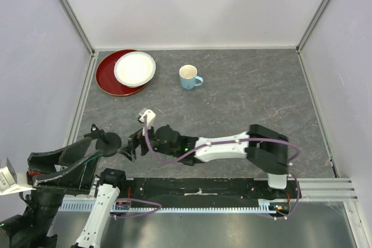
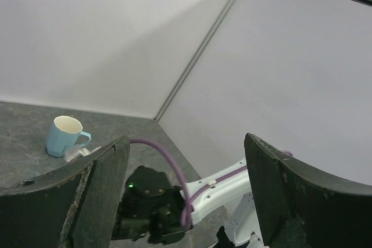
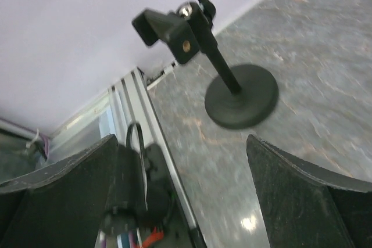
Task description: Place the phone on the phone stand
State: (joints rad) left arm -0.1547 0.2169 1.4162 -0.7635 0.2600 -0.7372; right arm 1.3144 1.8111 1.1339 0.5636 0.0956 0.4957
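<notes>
With right hand (image 3: pixel 181 143) spread wide and empty, faces phone stand (image 3: pixel 243 101), maybe to steady it (no phone seen).

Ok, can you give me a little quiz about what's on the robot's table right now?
1. True or false: the light blue ceramic mug stands on the round red plate.
2. What does the right wrist camera see beyond the open right fingers? A) the black round-based phone stand B) a yellow banana C) a green bottle
3. Fill in: the round white dish lies on the red ____.

Key:
1. False. The mug stands on the grey table, apart from the plate.
2. A
3. plate
</notes>
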